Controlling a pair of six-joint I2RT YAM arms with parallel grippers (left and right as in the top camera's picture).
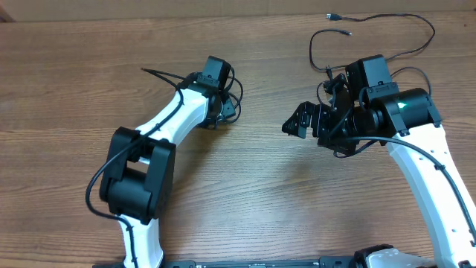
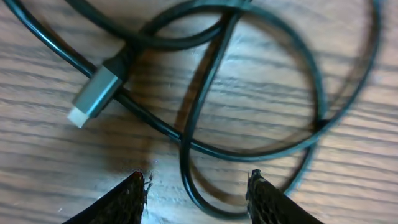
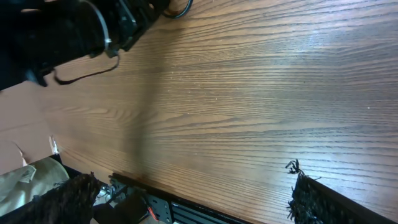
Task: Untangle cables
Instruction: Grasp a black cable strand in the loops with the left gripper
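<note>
Twice met the cables [image 2: 208,81] on the wooden surface [image 1: 74,74]: coiled in small loops under the left gripper [image 2: 199,186], a silver plug [image 2: 93,99] lying among them; strung out as a long loose strand [image 1: 433,31] at the far right edge, well apart from the coil. Found the left gripper spread, straddling one loop without pinching it; found the right gripper [image 1: 297,121] spread wide above bare wood, gripping nothing.

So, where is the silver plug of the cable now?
In the left wrist view the silver plug lies on the table at the left, ahead of the left gripper, beside the black cable loops.
</note>
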